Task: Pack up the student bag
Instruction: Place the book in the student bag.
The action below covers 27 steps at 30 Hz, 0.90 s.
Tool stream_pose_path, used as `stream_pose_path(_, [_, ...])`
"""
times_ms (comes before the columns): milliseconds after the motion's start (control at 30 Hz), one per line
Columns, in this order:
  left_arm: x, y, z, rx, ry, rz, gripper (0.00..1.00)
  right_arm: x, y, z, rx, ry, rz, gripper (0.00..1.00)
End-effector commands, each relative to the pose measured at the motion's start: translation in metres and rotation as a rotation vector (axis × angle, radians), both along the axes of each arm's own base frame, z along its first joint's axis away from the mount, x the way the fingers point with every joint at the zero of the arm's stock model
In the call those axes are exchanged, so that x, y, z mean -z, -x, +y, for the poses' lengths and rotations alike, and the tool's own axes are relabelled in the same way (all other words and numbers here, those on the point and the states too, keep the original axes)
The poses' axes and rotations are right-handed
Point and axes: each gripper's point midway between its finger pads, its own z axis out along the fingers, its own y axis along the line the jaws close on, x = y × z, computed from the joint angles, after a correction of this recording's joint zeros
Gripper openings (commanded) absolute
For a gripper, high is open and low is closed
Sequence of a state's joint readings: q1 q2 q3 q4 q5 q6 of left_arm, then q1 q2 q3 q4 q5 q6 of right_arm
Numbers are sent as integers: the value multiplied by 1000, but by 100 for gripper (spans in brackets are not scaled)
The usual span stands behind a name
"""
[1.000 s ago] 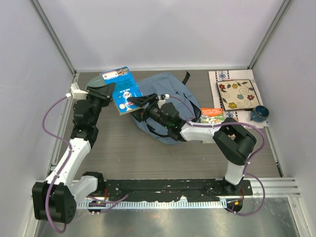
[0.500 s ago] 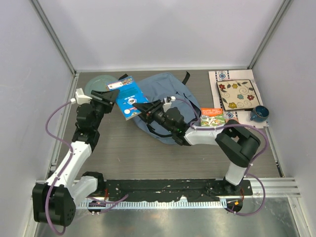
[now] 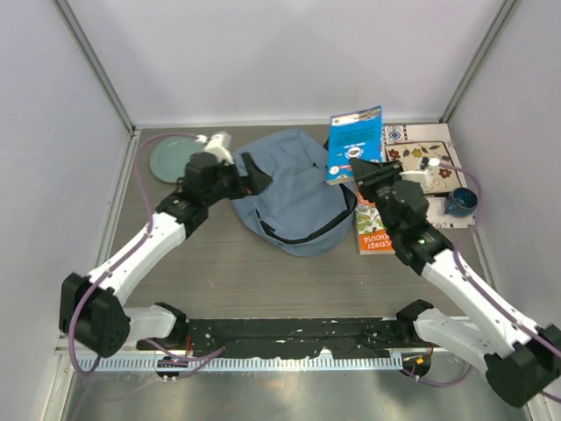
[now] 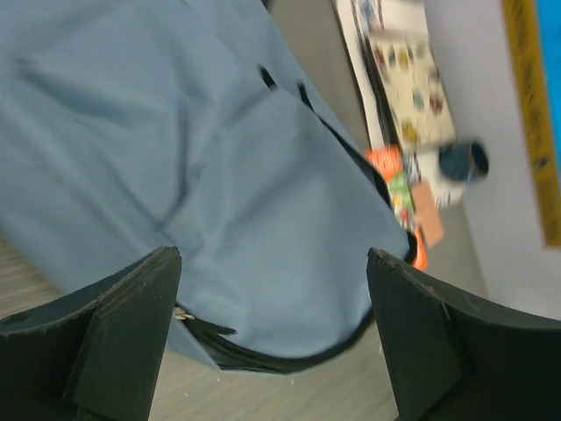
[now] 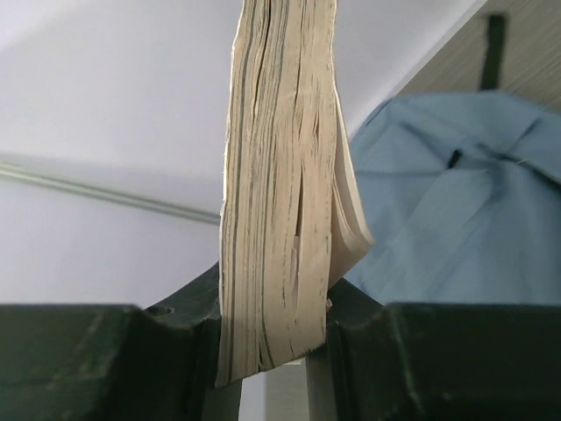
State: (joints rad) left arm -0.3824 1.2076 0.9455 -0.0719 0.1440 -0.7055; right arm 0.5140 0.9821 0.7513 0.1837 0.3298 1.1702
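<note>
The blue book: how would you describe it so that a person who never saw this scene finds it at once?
Start from the large light-blue student bag in the middle of the table. Beyond its right side, the jaws of the right arm hold a blue book up in the air. The orange book nearby lies flat on the table.

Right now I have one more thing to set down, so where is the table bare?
Bare grey table runs between the soft light-blue fabric backpack and the black rail at the arm bases. Crowded: the back right corner, with the floral square tile, dark blue mug and orange booklet. The round green plate fills the back left corner.
</note>
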Motion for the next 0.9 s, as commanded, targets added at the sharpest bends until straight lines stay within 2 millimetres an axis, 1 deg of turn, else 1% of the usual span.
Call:
stream_pose_path(0, [6,22,-57,288,-225,-68,90,-14,26,-77,257,258,28,1])
stream_pose_path(33, [5,23,-76,350,-231,-70,91,-8,33,-93,309,318,61,1])
stream_pose_path(67, [6,25,-87,388,-240,-72,91,-19,42,-105,345,321,43,1])
stream_pose_path(100, [8,29,-95,437,-272,-87,91,-20,46,-113,369,341,45,1])
stream_pose_path(133, [-4,38,-116,494,-278,-124,91,-17,51,-119,382,370,67,1])
stream_pose_path(167, [6,38,-128,530,-309,-113,91,-25,56,-127,410,387,61,1])
stream_pose_path(200, [10,42,-136,562,-333,-107,91,-27,60,-131,420,394,62,1])
stream_pose_path(233, [2,47,-152,598,-363,-149,89,-24,64,-135,427,417,83,1])
stream_pose_path(267, [16,46,-161,618,-397,-128,89,-31,67,-140,446,422,82,1])
stream_pose_path(300, [23,48,-165,638,-425,-113,89,-32,70,-146,469,424,90,1])
stream_pose_path(333, [18,51,-176,663,-442,-140,89,-28,75,-152,487,443,120,1])
stream_pose_path(367, [21,50,-179,667,-460,-138,89,-30,78,-156,506,440,119,1])
stream_pose_path(400, [34,51,-185,688,-483,-116,89,-32,82,-164,541,447,118,1])
stream_pose_path(433, [31,54,-193,707,-485,-129,89,-34,87,-168,554,444,109,1])
stream_pose_path(467, [34,54,-196,718,-500,-132,89,-37,89,-171,563,440,101,1])
stream_pose_path(500, [43,55,-199,731,-516,-116,89,-38,90,-171,561,451,98,1])
stream_pose_path(567, [43,59,-209,761,-522,-125,89,-41,92,-172,557,448,91,1])
stream_pose_path(667, [54,66,-221,794,-544,-116,89,-41,92,-170,545,442,88,1])
stream_pose_path(767, [65,65,-227,788,-601,-113,89,-39,92,-169,540,442,92,1])
stream_pose_path(833, [67,62,-229,768,-629,-123,89,-38,91,-168,536,439,93,1])
stream_pose_path(867, [71,61,-230,765,-641,-121,89,-38,91,-166,527,435,91,1])
